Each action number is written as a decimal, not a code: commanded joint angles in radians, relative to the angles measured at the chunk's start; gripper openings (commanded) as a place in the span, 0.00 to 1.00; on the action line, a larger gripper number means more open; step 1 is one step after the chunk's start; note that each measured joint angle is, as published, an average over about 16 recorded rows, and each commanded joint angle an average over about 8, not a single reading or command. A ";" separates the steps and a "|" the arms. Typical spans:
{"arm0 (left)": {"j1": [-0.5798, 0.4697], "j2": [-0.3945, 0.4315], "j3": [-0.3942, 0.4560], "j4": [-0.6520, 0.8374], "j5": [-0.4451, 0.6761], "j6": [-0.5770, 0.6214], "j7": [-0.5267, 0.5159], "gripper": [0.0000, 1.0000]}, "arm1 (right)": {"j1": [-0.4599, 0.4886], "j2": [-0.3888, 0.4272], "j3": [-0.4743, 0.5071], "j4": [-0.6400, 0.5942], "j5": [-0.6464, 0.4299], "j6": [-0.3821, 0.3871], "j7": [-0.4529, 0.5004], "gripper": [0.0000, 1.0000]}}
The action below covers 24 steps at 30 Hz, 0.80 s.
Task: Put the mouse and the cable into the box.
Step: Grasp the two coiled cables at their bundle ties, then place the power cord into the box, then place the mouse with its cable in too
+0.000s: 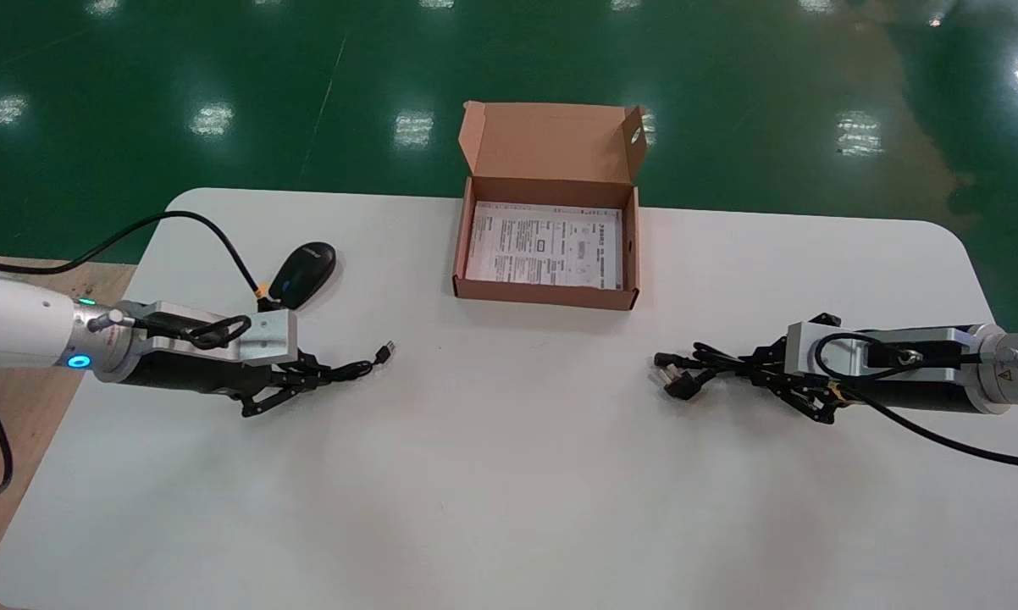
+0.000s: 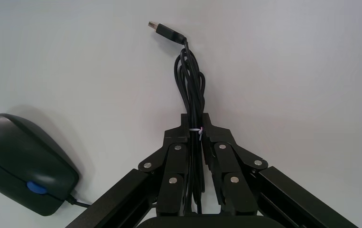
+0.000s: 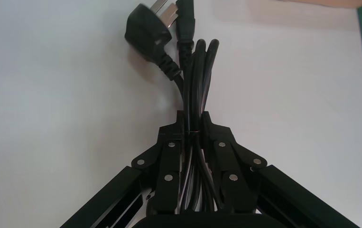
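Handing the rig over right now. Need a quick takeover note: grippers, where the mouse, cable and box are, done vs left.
Left gripper: shut on the bundled USB cord, low over the table, left side.
Right gripper: shut on the coiled power cable, right side.
Mouse: on the table just beyond the left arm, attached to that cord.
Box: open at the far middle, only a printed sheet inside.
Done: both grasps. Left: carry mouse and cable into the box.

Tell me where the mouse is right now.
Head view: the mouse lies on the table left of the open box, just beyond the left gripper shut on its cord.
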 commanded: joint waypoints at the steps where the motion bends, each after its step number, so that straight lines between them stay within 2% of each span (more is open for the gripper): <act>1: -0.009 0.004 0.002 -0.004 0.002 0.010 -0.002 0.00 | 0.004 0.006 0.003 -0.002 0.004 0.002 0.004 0.00; 7: -0.179 -0.063 -0.009 -0.092 -0.002 0.037 -0.032 0.00 | 0.081 -0.031 0.029 0.031 0.039 0.036 0.050 0.00; 12: -0.290 -0.112 -0.041 -0.199 -0.029 0.001 -0.056 0.00 | 0.122 -0.116 0.043 0.053 0.057 0.119 0.077 0.00; 17: -0.338 -0.112 -0.082 -0.318 -0.080 -0.040 -0.093 0.00 | 0.122 -0.224 0.052 0.059 0.068 0.232 0.077 0.00; 24: -0.350 -0.088 -0.101 -0.475 -0.111 -0.052 -0.125 0.00 | 0.087 -0.352 0.048 0.043 0.065 0.331 0.047 0.00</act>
